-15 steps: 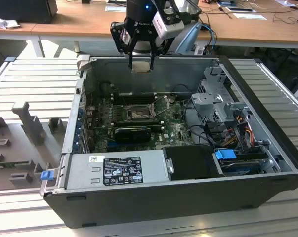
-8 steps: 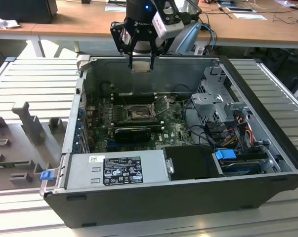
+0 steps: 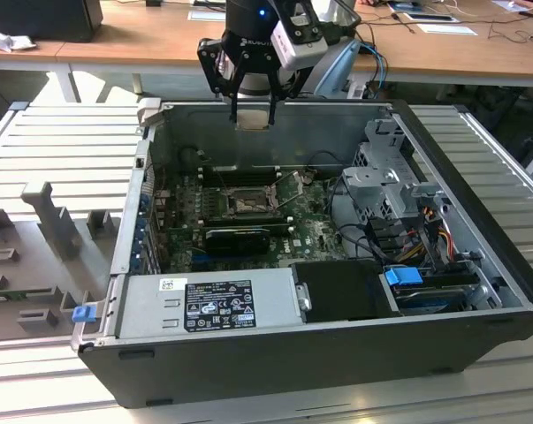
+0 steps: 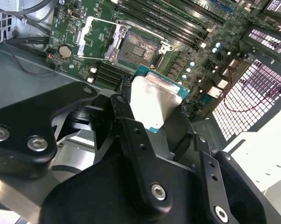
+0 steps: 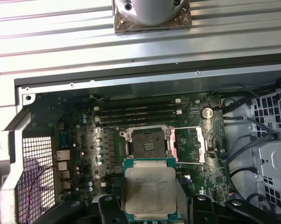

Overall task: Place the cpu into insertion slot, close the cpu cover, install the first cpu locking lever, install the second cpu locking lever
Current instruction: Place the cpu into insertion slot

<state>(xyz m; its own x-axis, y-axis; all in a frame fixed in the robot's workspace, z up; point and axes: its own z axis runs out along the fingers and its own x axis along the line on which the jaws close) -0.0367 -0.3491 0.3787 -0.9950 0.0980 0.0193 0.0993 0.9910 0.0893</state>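
Black fingers (image 4: pixel 131 135) of the gripper (image 4: pixel 154 100) grip opposite edges of the cpu (image 4: pixel 154 95), its pale metal top turned toward the wrist cameras. The chip is held in the air over an opened computer case (image 3: pixel 293 367) that lies on its side.

In the exterior view the gripper (image 3: pixel 254 115) hangs with the cpu (image 3: pixel 253 118) in front of the case's far wall, well above the green circuit board (image 3: pixel 315 230). Off to the exterior view's left of the gripper, a ribbed grey metal table (image 3: pixel 63 150) carries the case and a grey fixture block (image 3: pixel 49 216). A blue clip (image 3: pixel 83 313) sits by the case's near corner.

Below the gripper and nearer the exterior camera lies the insertion slot (image 3: pixel 247 205), dark, bare and apart from the chip. In the first wrist view the cpu (image 5: pixel 149 186) is just short of the insertion slot (image 5: pixel 147 142), with long black memory slots (image 5: pixel 135 112) beyond. The cpu cover (image 5: pixel 174 147) is swung open to one side of the slot. In the second wrist view the cpu cover (image 4: pixel 116 44) shows green board through its window.

A labelled power supply (image 3: pixel 209 305) lines the case's near wall. To the exterior view's right of the gripper stand a metal drive cage (image 3: pixel 385 190), coloured cables (image 3: pixel 425 230) and a blue tab (image 3: pixel 403 276). Behind the arm, a wooden desk (image 3: pixel 142 44) holds papers (image 3: pixel 447 28).
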